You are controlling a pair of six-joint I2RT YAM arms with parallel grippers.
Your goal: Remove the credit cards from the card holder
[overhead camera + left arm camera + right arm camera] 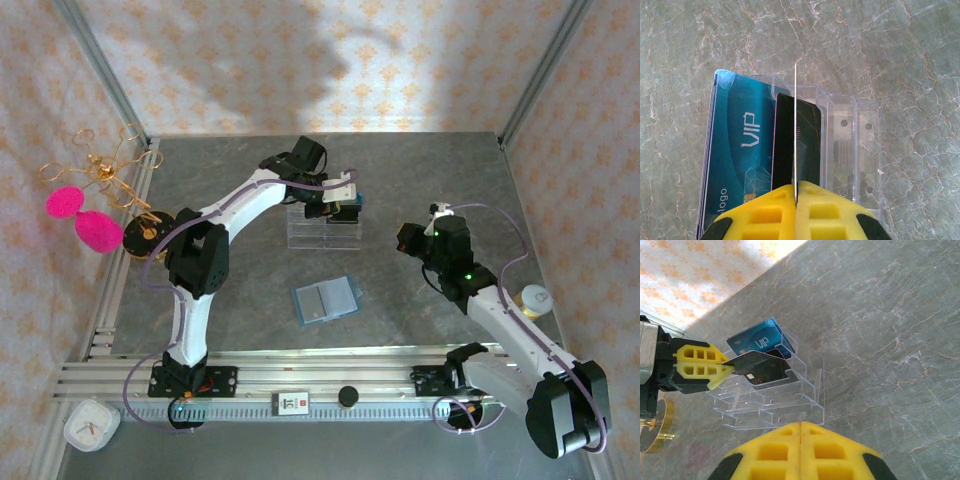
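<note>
Currently left end effector (796, 192) clamped on dark credit card (762, 367), edge-on above clear stand (790, 405) holding teal VIP card (740, 145); right end effector (801, 429) closed, empty; card holder (325, 300) lies open flat on worktop (260, 330).

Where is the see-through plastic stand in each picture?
Top external: clear stand mid-table, just beyond the blue wallet.
Left wrist: clear stand centre to right, with the blue VIP card in it.
Right wrist: clear stand lower middle.
Shared landmark: yellow left fingers pinching a dark card at the stand.
</note>
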